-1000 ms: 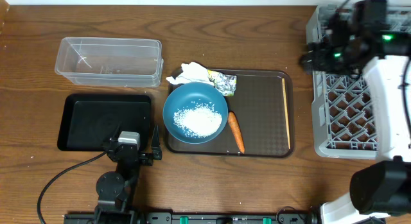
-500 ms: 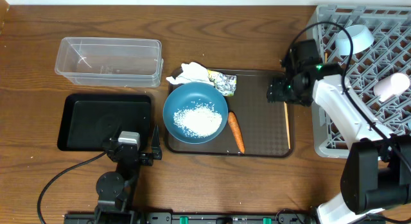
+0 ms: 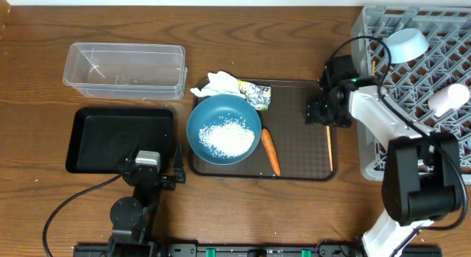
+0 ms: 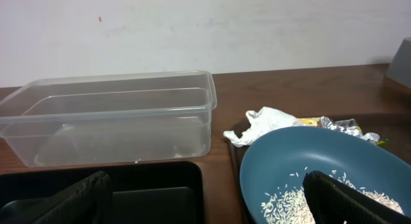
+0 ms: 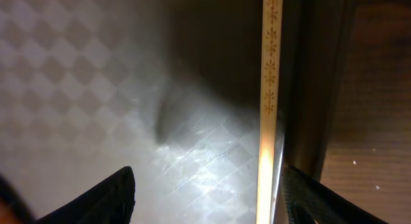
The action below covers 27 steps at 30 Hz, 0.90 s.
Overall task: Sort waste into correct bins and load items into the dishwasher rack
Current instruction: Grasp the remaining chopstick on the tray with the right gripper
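Note:
The dark-blue bowl (image 3: pixel 210 113) (image 4: pixel 321 156) holds white rice (image 3: pixel 227 136) (image 4: pixel 286 205) on the brown tray (image 3: pixel 302 139). A carrot (image 3: pixel 270 151) lies beside it. A tissue (image 3: pixel 217 85) (image 4: pixel 266 120) and a foil wrapper (image 3: pixel 257 94) (image 4: pixel 343 126) lie behind it. A chopstick lies along the tray's right rim. My right gripper (image 3: pixel 322 112) (image 5: pixel 209 205) hangs open low over it, with the chopstick near its right finger. My left gripper (image 3: pixel 175 167) (image 4: pixel 212 205) rests open between the black bin (image 3: pixel 121 139) and the bowl. A light-blue bowl (image 3: pixel 406 43) and a white cup (image 3: pixel 445 99) sit in the rack (image 3: pixel 397 132).
The clear tub (image 3: pixel 125 69) (image 4: pixel 115 121) stands behind the black bin (image 4: pixel 148 198) at the back left. The rack fills the right edge of the table, close to the tray's right rim. A cable runs from the left arm's wrist toward the front left.
My right arm has swung from above the rack down to the tray's right edge over the chopstick. The light-blue bowl now shows in the rack. The left arm has not moved.

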{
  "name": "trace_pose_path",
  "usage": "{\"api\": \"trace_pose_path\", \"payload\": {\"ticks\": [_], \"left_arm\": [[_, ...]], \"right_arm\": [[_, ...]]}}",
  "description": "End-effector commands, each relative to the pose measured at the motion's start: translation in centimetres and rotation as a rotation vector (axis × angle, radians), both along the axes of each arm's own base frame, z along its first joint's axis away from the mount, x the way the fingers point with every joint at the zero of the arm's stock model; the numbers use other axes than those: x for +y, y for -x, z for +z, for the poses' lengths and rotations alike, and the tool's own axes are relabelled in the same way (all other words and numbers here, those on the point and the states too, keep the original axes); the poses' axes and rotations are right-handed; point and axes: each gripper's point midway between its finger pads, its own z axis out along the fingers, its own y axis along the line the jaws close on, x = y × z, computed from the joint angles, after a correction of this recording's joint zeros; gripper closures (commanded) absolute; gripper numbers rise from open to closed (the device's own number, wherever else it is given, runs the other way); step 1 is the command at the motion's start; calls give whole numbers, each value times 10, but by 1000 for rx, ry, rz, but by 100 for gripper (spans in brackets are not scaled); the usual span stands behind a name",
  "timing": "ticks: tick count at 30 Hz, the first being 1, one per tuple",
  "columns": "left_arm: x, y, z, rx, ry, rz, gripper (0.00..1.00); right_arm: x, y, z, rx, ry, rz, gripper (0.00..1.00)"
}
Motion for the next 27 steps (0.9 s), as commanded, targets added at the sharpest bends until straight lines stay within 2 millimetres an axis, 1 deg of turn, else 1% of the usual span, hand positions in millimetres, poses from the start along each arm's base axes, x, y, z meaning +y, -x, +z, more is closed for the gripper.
{"api": "trace_pose_path", "payload": {"ticks": [1, 6, 10, 15, 17, 18, 19, 22, 23, 26, 27], "left_arm": [[-1, 1, -16, 48, 1, -6, 2], [-1, 1, -16, 48, 1, -6, 2], [-1, 1, -16, 48, 1, -6, 2], [-1, 1, -16, 48, 1, -6, 2], [-1, 1, -16, 48, 1, -6, 2], [-1, 1, -16, 48, 1, -6, 2], [-1, 1, -16, 48, 1, -6, 2], [-1, 1, -16, 48, 1, -6, 2], [-1, 1, -16, 48, 2, -6, 2], [-1, 1, -16, 48, 1, -6, 2], [-1, 1, -16, 48, 1, -6, 2]], "right_arm": [[-6, -3, -1, -12, 38, 23, 26], [-7, 0, -7, 5, 46, 48, 26], [-6, 2, -23, 35, 52, 72, 25], [2, 12, -45, 91, 64, 151, 24], [4, 14, -49, 102, 71, 161, 27], [6, 15, -49, 103, 72, 165, 30], [7, 15, -49, 104, 75, 167, 42], [8, 16, -46, 111, 68, 161, 63], [9, 16, -44, 117, 63, 161, 75], [11, 11, -31, 123, 61, 154, 98], [11, 8, -24, 121, 61, 154, 99]]}}
